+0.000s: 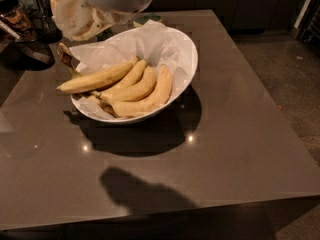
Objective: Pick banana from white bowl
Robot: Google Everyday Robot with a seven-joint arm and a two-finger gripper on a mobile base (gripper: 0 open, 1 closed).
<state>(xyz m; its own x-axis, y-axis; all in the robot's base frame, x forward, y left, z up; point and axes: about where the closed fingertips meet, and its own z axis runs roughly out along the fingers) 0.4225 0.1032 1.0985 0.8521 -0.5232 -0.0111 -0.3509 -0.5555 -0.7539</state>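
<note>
The large white bowl (189, 73), lined with crumpled white paper (150, 46), sits on the dark table a little left of centre. Several yellow bananas (131, 86) lie in it as a bunch, with their stem ends at the bowl's left rim. The leftmost banana (95, 79) sticks out over the left rim. My gripper (79, 18) hangs at the top left of the camera view, above and behind the bowl's left edge. It is clear of the bananas. Its shadow falls on the table in front of the bowl.
A green can (148, 19) stands just behind the bowl. Dark kitchen items (25, 34) crowd the far left edge. The brown table (240, 149) extends to the right and front of the bowl. Grey floor (292, 79) lies beyond its right edge.
</note>
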